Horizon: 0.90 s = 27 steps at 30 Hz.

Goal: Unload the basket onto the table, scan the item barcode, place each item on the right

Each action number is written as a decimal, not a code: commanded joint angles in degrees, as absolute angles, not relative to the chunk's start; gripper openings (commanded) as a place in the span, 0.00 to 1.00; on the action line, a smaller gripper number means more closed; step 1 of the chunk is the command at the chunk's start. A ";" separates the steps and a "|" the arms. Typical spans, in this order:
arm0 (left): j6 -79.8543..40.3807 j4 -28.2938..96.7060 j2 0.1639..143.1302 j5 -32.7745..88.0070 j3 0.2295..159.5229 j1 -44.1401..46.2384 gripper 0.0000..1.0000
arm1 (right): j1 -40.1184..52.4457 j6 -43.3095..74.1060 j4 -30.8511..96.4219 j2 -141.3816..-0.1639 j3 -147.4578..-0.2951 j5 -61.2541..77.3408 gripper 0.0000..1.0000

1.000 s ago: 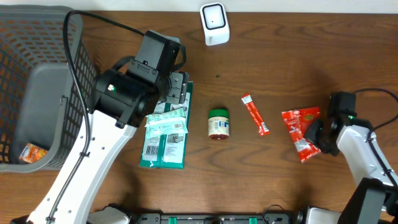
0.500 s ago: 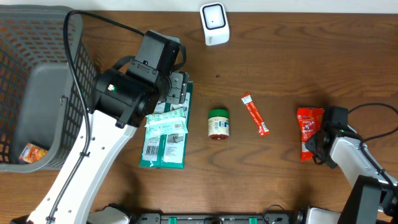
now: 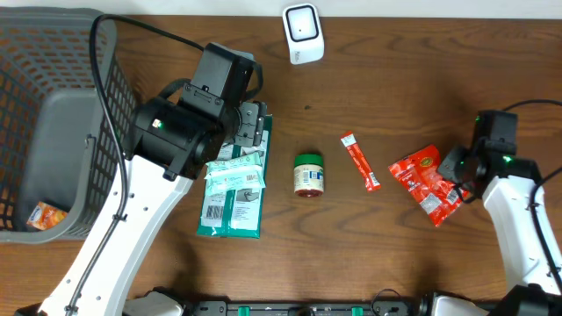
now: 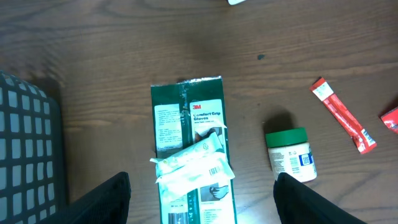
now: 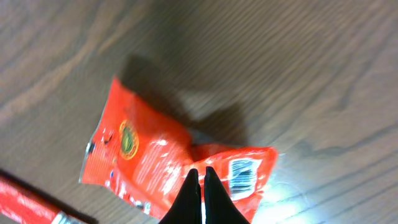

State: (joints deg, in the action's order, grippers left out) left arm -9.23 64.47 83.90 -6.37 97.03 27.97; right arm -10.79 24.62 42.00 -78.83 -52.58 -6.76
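Observation:
A red snack packet hangs at the table's right side, pinched at its edge by my right gripper. In the right wrist view the shut fingertips lie over the packet, beside its white barcode patch, and the packet casts a shadow on the wood. A white scanner stands at the far edge. My left gripper hovers open over a green glove packet with a white sachet lying on it; nothing sits between its fingers.
A green-lidded jar and a red stick sachet lie mid-table. A dark wire basket fills the left side, with an orange item inside.
My right gripper has moved toward the far side and turned. The red packet has swung with it from upright to slanted. The left arm has stayed still.

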 commanded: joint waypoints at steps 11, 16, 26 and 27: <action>-9.98 64.66 84.23 -6.68 97.34 27.94 0.74 | -7.75 20.49 15.42 -88.14 -38.33 -1.41 0.01; -9.98 64.64 84.23 -6.68 97.34 27.94 0.74 | -7.73 19.59 9.02 -94.08 -36.75 2.24 0.01; -9.98 64.62 84.23 -6.70 97.34 27.94 0.73 | -10.37 17.45 24.49 -80.90 -49.60 3.22 0.05; -9.98 64.62 84.23 -6.70 97.34 27.94 0.73 | -10.33 17.45 27.27 -79.18 -50.78 4.01 0.05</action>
